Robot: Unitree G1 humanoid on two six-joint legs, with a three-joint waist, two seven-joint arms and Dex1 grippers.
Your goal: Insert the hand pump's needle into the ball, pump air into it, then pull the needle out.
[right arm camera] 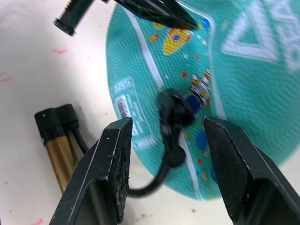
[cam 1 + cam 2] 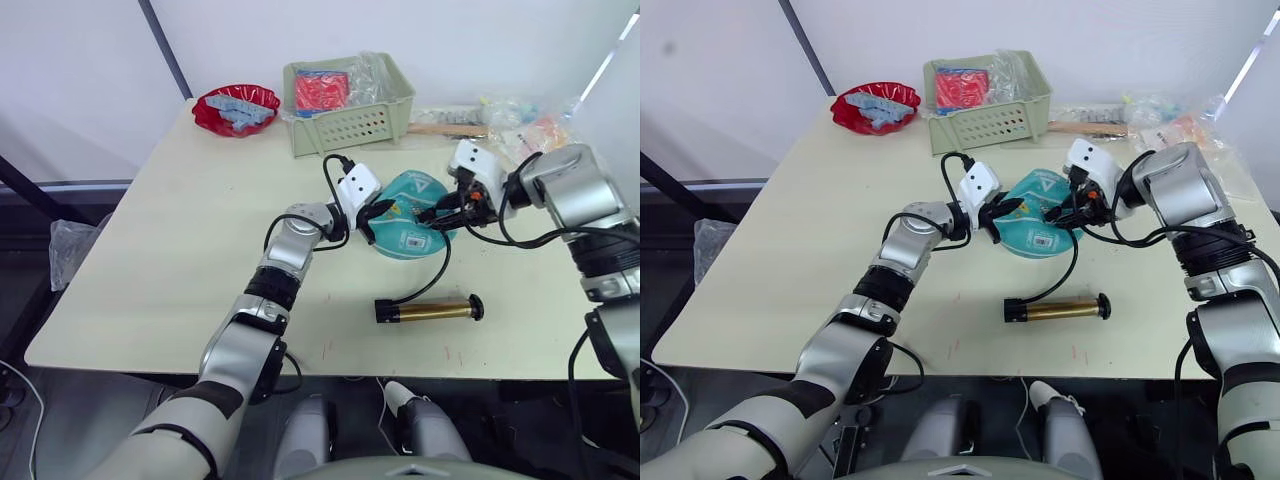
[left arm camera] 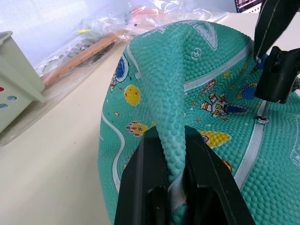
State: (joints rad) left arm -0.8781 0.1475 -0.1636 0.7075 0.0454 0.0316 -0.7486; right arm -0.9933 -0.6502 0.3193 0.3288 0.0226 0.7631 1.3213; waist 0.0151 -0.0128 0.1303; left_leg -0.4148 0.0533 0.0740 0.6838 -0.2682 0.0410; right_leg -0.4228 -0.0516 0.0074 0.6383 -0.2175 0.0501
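On the pale worktop (image 2: 150,250), the deflated teal rubber ball (image 2: 408,228) is lying mid-table, a fold pinched in the closed left tool (image 3: 169,154). The right tool (image 1: 165,140) is hovering partly open around the needle's black fitting (image 1: 174,108) standing on the ball, while the bronze-gold hand pump (image 2: 428,310) is lying nearby.

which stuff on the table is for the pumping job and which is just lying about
For the job:
- ball, a fold of it pinched by the left gripper
- needle, standing in the ball
- pump, lying on the table, hose up to the needle
- right gripper, open around the needle's fitting

Lying about:
- green basket
- red bowl
- plastic bags
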